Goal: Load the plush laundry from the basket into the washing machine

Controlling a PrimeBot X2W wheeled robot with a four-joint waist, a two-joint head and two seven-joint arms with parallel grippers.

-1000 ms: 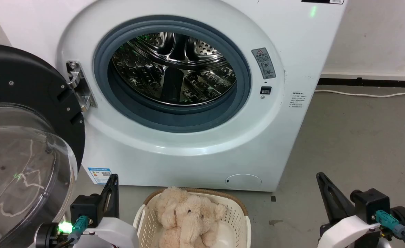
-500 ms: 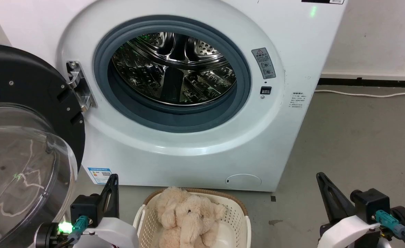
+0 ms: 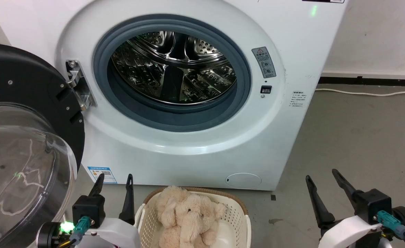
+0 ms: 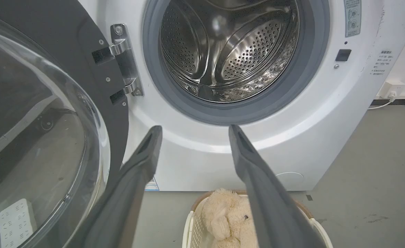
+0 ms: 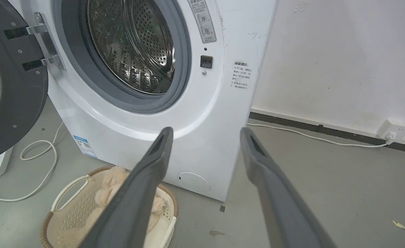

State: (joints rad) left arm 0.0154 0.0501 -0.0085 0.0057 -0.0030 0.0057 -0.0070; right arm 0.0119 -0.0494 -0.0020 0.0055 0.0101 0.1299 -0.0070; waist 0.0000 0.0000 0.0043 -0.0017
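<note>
Head view: the washer (image 3: 195, 151) stands with its door (image 3: 27, 86) swung wide to the left, and the steel drum (image 3: 175, 69) shows inside the grey gasket (image 3: 175, 119). On the floor (image 3: 361, 137) just before it sits the basket (image 3: 239, 220), and the plush (image 3: 185, 213) lies slumped inside it. The left jaws rise at the lower left, just beside the basket's rim, spread with nothing between them. The right jaws stand at the lower right, well apart from the basket, and are likewise spread and empty. Left wrist view: the two dark fingers (image 4: 133, 179) fork apart toward the washer's front below the drum mouth. The plush lies in the basket beneath, partly behind one finger. A white power strip (image 4: 14, 220) shows through the door's clear dome. Right wrist view: the right fingers (image 5: 137, 193) splay toward the washer's lower corner. The basket with the plush sits at the lower left, and a white cable (image 5: 40, 162) loops on the floor beside it.
</note>
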